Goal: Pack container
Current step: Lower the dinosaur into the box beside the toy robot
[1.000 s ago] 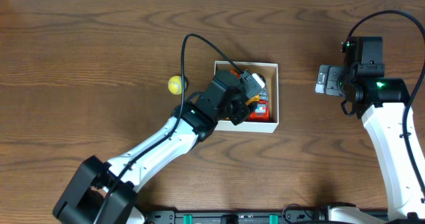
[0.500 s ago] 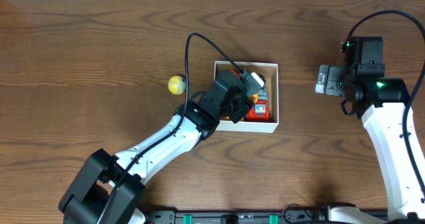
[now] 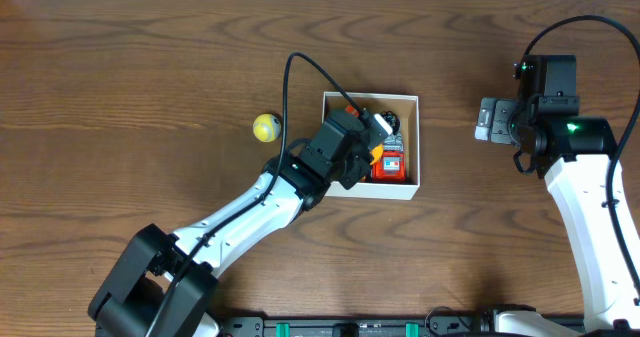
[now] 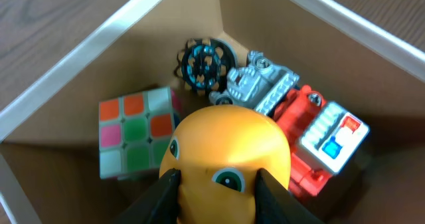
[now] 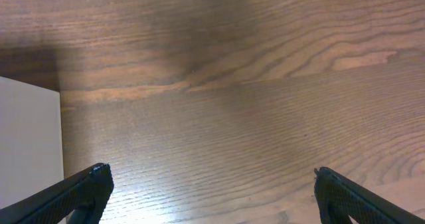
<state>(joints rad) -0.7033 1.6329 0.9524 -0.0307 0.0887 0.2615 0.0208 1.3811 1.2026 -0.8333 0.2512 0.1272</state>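
My left gripper [image 4: 216, 192] is clenched on an orange egg-shaped toy [image 4: 226, 141] with painted eyes, one finger pressed to each flank, and it hangs over the inside of the container [image 4: 86, 46]. Just past the toy, on the brown cardboard floor, a Rubik's cube [image 4: 133, 134] lies at 10 o'clock from it, showing orange, green, pink and white tiles. At 2 o'clock sits a red toy vehicle [image 4: 319, 147] with a white and blue panel on top. Beyond both, a grey mechanical-looking toy [image 4: 259, 88] touches the red one, and a black and teal wheel [image 4: 206, 61] sits in the far corner where the white walls meet.

From overhead, the container sits near the middle of the wooden table [image 3: 150, 67], with my left wrist covering its 8 o'clock part. A yellow ball [image 3: 264, 127] lies on the wood outside it at 9 o'clock, apart from the wall. My right gripper [image 5: 212, 197] is at 3 o'clock of the container, well apart from it, jaws spread wide with only bare wood between them
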